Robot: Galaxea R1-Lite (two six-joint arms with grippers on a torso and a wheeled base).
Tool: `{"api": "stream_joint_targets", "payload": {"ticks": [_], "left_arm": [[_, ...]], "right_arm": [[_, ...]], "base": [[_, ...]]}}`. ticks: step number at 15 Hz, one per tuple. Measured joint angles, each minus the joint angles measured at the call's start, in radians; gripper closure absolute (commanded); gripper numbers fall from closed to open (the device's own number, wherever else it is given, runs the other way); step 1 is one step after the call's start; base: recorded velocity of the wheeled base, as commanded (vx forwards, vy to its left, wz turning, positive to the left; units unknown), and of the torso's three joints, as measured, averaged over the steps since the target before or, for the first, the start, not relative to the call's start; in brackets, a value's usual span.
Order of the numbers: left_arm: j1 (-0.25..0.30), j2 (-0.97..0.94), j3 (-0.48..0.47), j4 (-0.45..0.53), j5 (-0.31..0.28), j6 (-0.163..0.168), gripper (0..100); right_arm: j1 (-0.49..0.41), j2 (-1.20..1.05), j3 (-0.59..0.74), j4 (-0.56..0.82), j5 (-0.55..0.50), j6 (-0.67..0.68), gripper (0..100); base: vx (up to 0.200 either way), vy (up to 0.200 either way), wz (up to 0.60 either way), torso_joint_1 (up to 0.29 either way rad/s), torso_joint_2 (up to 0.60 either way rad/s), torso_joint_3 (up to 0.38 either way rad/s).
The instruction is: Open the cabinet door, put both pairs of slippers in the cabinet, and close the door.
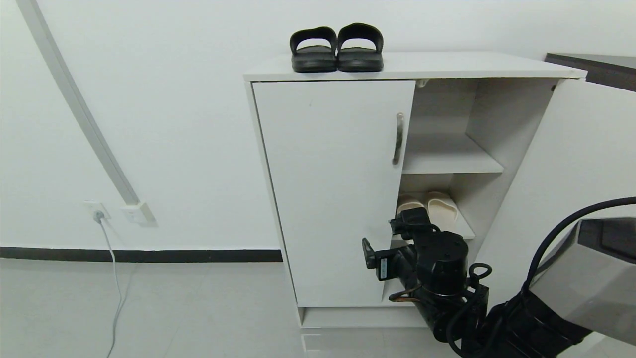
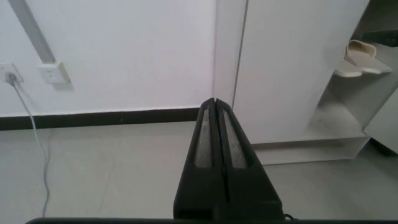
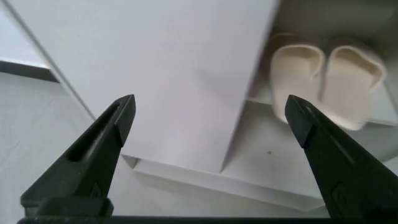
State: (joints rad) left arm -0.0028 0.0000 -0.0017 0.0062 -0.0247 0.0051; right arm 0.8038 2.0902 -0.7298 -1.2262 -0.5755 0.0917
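Note:
A white cabinet (image 1: 447, 64) stands against the wall with its left door (image 1: 333, 199) shut and its right door (image 1: 571, 174) swung wide open. A pair of black slippers (image 1: 338, 48) sits on its top. A cream pair (image 1: 432, 206) rests side by side on the lower shelf inside, also seen as cream slippers (image 3: 326, 78) and cream slippers (image 2: 360, 53). My right gripper (image 3: 210, 106) is open and holds nothing, low in front of the shut door's edge, a little short of the cream pair; the head view shows the right gripper (image 1: 410, 221). My left gripper (image 2: 215, 102) is shut on nothing, low above the floor.
The upper shelf (image 1: 447, 159) inside holds nothing. A wall socket with a hanging cable (image 1: 97, 211) and a slanted conduit (image 1: 74, 99) are on the wall to the left. A dark tabletop (image 1: 596, 67) shows behind the cabinet at right. Bare floor (image 1: 174, 308) lies to the left.

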Motion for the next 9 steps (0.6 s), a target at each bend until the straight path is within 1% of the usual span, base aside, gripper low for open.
{"api": "stream_joint_targets", "payload": {"ticks": [6, 9], "left_arm": [[0.000, 0.000, 0.000, 0.000, 0.000, 0.000, 100], [0.000, 0.000, 0.000, 0.000, 0.000, 0.000, 100]], "right_arm": [[0.000, 0.000, 0.003, -0.001, 0.000, 0.001, 0], [-0.001, 0.000, 0.006, -0.023, 0.000, 0.000, 0]], "base": [[0.000, 0.200, 0.00, 0.001, 0.00, -0.001], [0.000, 0.000, 0.00, 0.000, 0.00, 0.000]]}}
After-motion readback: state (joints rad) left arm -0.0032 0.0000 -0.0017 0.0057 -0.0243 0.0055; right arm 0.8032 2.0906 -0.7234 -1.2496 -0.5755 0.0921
